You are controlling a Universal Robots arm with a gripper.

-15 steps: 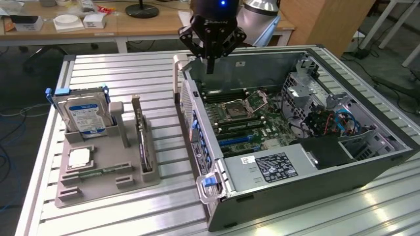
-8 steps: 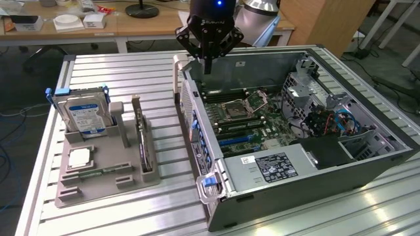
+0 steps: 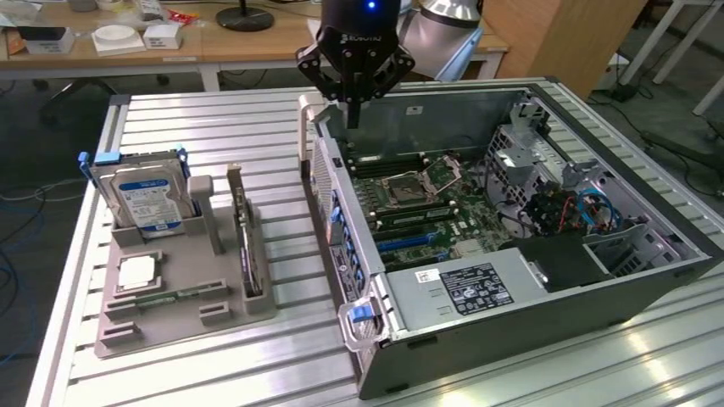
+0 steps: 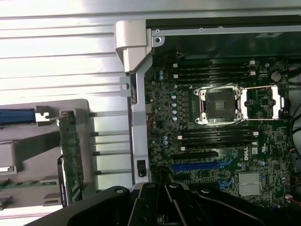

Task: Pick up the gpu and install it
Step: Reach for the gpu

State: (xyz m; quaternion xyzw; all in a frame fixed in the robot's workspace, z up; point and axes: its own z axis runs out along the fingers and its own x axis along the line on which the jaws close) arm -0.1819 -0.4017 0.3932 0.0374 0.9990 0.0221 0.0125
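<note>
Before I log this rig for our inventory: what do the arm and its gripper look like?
The gripper is black, with angular linked fingers that taper toward the tips, pale lettering across its body and a small blue light glowing above the lettering. The arm next to it is rounded and silvery grey.

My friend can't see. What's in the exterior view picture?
A robot's closed, empty pincer hangs over the edge of an open computer case. On the exterior view's left, the gpu stands on edge in a gray holder beside a hard drive.
</note>
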